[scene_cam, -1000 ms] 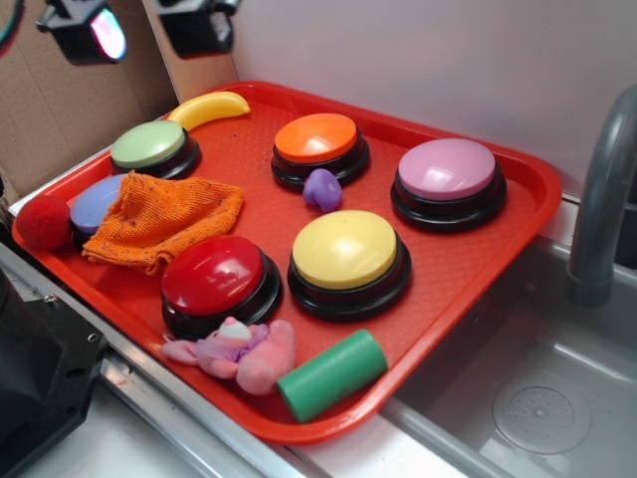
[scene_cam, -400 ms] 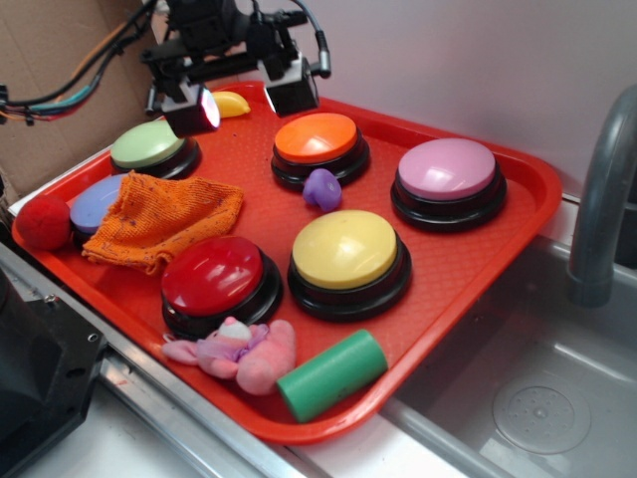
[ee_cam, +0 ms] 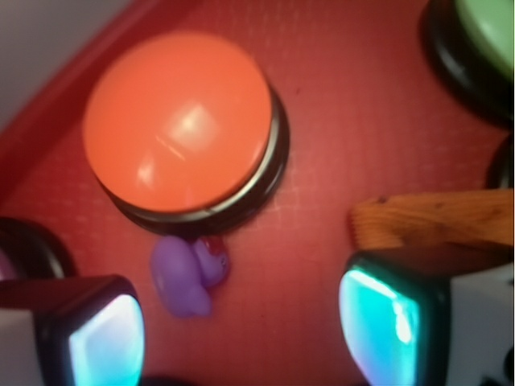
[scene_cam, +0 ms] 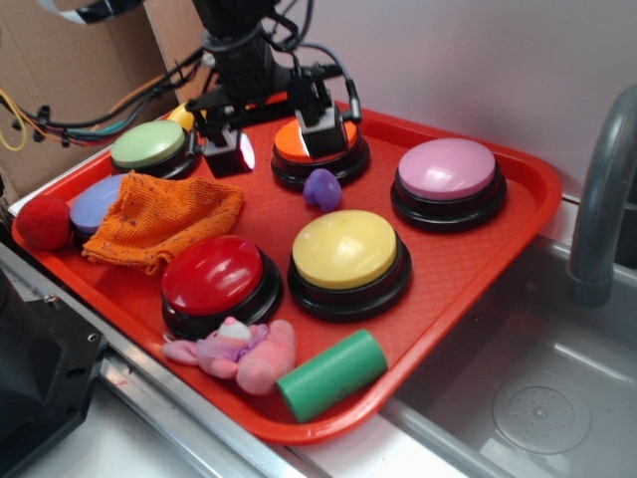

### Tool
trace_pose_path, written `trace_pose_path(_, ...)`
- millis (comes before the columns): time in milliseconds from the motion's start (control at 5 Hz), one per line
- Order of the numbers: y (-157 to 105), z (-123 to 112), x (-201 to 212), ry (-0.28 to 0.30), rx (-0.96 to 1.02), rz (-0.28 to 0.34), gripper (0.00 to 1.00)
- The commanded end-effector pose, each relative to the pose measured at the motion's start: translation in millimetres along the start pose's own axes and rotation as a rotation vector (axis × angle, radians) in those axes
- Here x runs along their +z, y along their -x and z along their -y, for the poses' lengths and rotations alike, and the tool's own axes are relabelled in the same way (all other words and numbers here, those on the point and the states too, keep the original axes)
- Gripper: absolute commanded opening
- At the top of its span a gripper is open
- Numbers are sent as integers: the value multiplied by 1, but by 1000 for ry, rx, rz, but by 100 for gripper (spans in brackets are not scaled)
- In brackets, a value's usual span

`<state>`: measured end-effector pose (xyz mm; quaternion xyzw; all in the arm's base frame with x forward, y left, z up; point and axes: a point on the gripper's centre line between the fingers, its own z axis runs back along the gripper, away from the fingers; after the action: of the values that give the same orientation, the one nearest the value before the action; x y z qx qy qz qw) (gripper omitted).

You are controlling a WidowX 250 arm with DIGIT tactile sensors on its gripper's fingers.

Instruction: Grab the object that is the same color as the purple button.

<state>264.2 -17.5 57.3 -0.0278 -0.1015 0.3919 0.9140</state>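
Note:
The small glossy purple toy (scene_cam: pixel 321 188) lies on the red tray (scene_cam: pixel 518 214), touching the front of the orange button (scene_cam: pixel 317 137). In the wrist view the purple toy (ee_cam: pixel 187 277) sits just below the orange button (ee_cam: pixel 179 121). The purple button (scene_cam: pixel 447 169) stands at the tray's right. My gripper (scene_cam: pixel 276 142) is open and empty, hovering above the tray at the orange button's left, up and to the left of the toy. In the wrist view the gripper (ee_cam: pixel 241 334) has the toy near its left finger (ee_cam: pixel 96 338), between the two fingers.
Green button (scene_cam: pixel 148 144), yellow button (scene_cam: pixel 344 250), red button (scene_cam: pixel 213 276) and a pale blue button (scene_cam: pixel 97 202) half under an orange cloth (scene_cam: pixel 164 216). A pink plush (scene_cam: pixel 239 357), green cylinder (scene_cam: pixel 331 373) and red ball (scene_cam: pixel 43 221) lie near the tray's edges. A sink and faucet (scene_cam: pixel 602 189) are at the right.
The gripper has come down and moved right, from above the tray's back left corner to beside the orange button, closer to the purple toy. It now hides the yellow banana.

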Motion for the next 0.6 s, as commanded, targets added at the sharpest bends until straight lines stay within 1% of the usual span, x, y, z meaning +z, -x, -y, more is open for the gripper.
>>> trace_pose_path(0,-3,18,-14,8,-54,30,100)
trace_pose_path(400,-6,21,-28,4,-30,40,100)
